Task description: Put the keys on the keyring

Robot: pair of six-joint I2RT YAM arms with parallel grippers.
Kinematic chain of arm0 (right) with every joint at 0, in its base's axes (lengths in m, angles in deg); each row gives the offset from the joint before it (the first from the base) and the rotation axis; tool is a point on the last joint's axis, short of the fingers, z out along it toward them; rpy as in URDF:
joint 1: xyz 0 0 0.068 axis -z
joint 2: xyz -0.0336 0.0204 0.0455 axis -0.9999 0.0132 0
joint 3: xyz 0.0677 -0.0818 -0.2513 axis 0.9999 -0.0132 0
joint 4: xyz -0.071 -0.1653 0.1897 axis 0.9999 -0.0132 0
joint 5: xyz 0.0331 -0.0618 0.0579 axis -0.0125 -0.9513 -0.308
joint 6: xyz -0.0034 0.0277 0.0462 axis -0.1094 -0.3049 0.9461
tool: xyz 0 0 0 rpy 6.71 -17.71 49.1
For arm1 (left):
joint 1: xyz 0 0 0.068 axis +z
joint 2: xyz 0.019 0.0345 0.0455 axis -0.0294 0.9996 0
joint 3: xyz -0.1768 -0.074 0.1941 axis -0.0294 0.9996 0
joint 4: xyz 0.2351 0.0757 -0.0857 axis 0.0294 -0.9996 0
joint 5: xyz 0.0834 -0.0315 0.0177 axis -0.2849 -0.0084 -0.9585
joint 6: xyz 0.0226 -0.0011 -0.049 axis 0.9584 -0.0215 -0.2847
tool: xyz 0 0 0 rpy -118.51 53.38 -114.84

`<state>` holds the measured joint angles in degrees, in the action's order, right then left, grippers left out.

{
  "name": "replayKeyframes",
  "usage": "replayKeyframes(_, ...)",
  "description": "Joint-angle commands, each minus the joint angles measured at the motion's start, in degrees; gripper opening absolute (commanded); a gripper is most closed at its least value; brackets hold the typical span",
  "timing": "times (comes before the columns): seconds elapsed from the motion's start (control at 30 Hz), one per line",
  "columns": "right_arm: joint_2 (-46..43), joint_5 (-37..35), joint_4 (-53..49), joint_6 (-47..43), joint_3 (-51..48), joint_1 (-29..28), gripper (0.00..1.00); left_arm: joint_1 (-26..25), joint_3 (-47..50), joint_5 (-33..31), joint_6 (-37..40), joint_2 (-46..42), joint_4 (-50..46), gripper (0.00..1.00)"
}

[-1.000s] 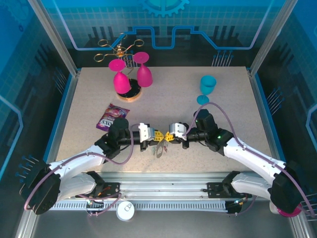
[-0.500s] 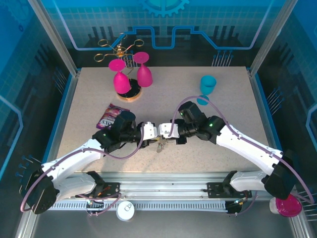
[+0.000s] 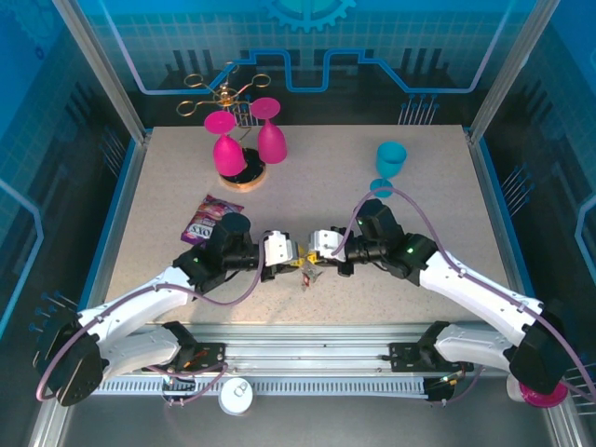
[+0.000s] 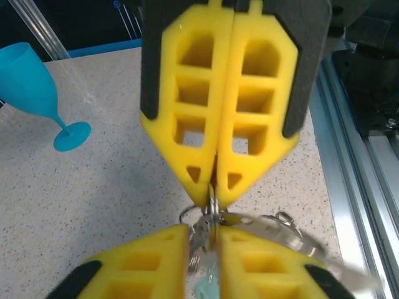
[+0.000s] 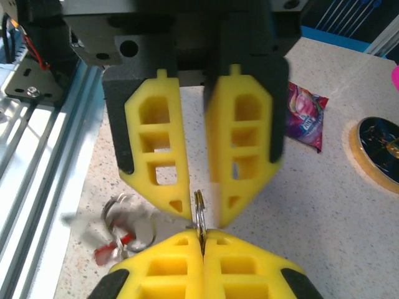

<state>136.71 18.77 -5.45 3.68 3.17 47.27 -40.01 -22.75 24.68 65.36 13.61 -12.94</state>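
Top external: purple packet (image 3: pixel 210 220) lies near the left hand (image 3: pixel 293 259).

Left tool (image 4: pixel 203 232) slightly parted, right tool (image 5: pixel 201 238) pinched closed — tips meeting head-on, facing each other.

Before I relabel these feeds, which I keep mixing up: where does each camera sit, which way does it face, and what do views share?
Top external: above and behind, looking down on the table; left arm, right arm show.
Left wrist: faces right, toward the teal goblet; its left tool at bottom.
Right wrist: faces left, toward the snack packet; its right tool at bottom.
Both wrist views share the metal ring.
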Motion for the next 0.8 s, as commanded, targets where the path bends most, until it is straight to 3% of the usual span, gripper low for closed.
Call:
replayKeyframes(0.0, 0.2, 3.1, 3.4, 1.2, 0.1, -0.3, 0.00, -0.2, 0.1, 2.5, -1.8, -0.8, 6.4, 0.23)
replayKeyframes(0.13, 1.2, 0.7, -1.1, -2.2, 1.6, -1.4, 0.00, -0.2, -0.3, 1.2, -1.6, -1.2, 5.4, 0.20)
replayKeyframes(0.27, 1.2, 2.0, -1.0, -2.4, 1.6, -1.7, 0.00, -0.2, -0.8, 1.5, -0.8, -0.9, 4.1, 0.02)
replayKeyframes(0.33, 0.4, 2.1, 1.6, -0.8, 1.1, -1.2, 0.00, -0.3, -0.8, 1.9, -0.6, -1.0, 4.0, 0.00)
replayKeyframes(0.37, -0.7, 2.8, 4.4, 1.0, -0.3, -0.3, 0.06, -0.2, -0.6, 2.0, -0.7, -1.2, 4.4, 0.00)
replayKeyframes(0.4, -2.2, 3.8, 8.4, 3.5, -2.4, 0.9, 0.18, -0.1, -0.2, 2.5, -0.6, -1.4, 4.9, 0.00)
replayKeyframes(0.47, -4.0, 6.9, 15.5, 7.9, -6.0, 3.5, 0.28, -0.1, 0.8, 4.4, -0.8, -1.9, 6.6, 0.00)
replayKeyframes(0.63, -4.7, 10.1, 20.4, 10.1, -8.5, 5.6, 0.25, 0.2, 4.2, 8.8, -4.0, -2.5, 15.5, 0.00)
replayKeyframes(0.77, -4.6, 11.8, 21.4, 10.1, -9.0, 5.8, 0.20, 0.2, 4.8, 10.2, -5.1, -2.5, 17.0, 0.00)
